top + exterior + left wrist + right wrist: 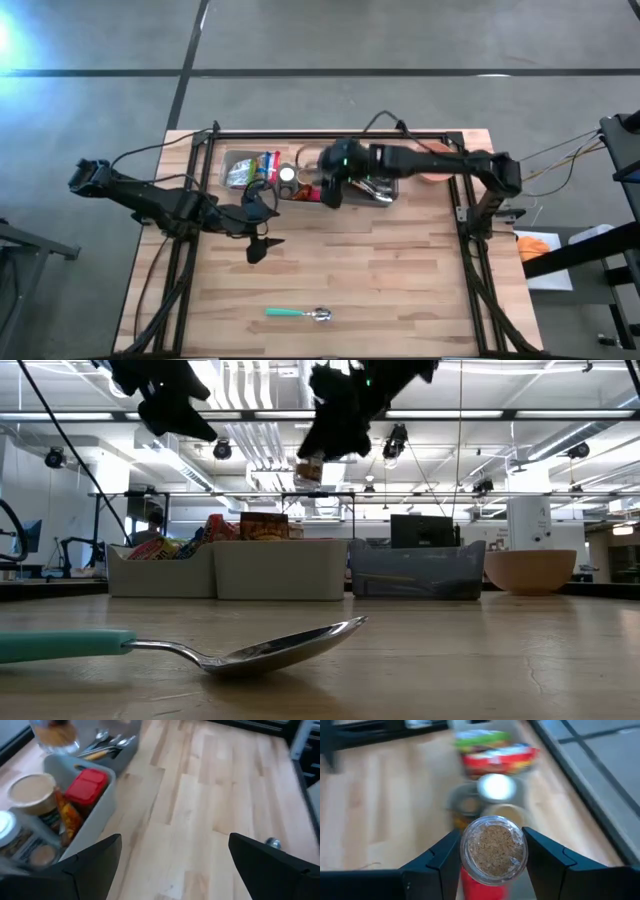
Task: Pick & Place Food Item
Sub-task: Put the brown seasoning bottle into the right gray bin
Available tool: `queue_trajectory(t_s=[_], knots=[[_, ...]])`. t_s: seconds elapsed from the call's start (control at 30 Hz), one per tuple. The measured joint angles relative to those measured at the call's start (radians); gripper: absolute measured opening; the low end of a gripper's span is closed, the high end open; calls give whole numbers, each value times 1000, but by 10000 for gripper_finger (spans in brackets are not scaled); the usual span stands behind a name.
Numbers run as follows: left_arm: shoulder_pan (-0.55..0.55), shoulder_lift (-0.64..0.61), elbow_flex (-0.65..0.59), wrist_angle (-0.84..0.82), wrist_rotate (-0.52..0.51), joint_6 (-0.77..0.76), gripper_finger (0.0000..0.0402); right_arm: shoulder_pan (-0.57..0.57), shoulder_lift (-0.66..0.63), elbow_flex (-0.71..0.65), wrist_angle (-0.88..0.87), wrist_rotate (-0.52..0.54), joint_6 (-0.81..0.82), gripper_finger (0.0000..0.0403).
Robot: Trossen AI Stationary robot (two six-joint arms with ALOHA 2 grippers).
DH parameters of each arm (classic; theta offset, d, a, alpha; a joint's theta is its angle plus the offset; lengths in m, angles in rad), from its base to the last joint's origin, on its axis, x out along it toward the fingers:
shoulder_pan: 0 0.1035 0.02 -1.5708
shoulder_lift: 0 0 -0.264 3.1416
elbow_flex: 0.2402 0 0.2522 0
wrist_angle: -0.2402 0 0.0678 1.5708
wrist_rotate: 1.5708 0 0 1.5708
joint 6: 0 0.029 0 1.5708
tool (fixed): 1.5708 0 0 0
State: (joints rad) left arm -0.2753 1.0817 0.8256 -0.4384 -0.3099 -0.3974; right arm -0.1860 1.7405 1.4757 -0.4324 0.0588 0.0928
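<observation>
**Desk:** Jar [493, 851] of brown granules — where was it when the shutter fired?

**Photographer:** Clamped between the fingers of the right gripper [492, 857], lifted clear above the grey bin [262, 170] of packaged food at the table's far edge. From table height, the jar [309, 469] hung well over the bin [275, 568] rims, with open air beneath it.

**Desk:** And the other arm?

**Photographer:** The left gripper [262, 243] hovered over bare wood just in front of the bin, its fingers spread wide and holding nothing. Its own camera caught the bin's corner [95, 827] close on one side and open planks running away on the other.

**Desk:** How crowded was the table [400, 270]?

**Photographer:** Crowded only along the back. The food bin, a cutlery tray [378, 187] beside it and a tan bowl [436, 172] towards the right corner stood in a row against the far rail. The middle and near part of the boards lay open, save for a teal-handled spoon [297, 314] close to the near edge, well apart from both arms.
</observation>
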Motion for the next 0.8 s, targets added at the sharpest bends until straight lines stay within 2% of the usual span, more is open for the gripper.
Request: queue_trajectory(t_s=[0.17,0.3,0.4,0.53,0.8], knots=[[5,-1,-26,-10,-23,-35,370,-116,0,-28,1,-8,-37,173],[5,-3,-50,-12,-35,-75,370,-163,23,-50,10,-39,-41,173],[10,-12,-61,-9,-50,-83,370,-178,64,-59,37,-84,-28,173],[13,-20,-63,-8,-65,-95,370,-180,121,-62,53,-85,-22,173],[13,-20,-63,-11,-65,-101,370,-182,144,-87,91,-93,10,173]])
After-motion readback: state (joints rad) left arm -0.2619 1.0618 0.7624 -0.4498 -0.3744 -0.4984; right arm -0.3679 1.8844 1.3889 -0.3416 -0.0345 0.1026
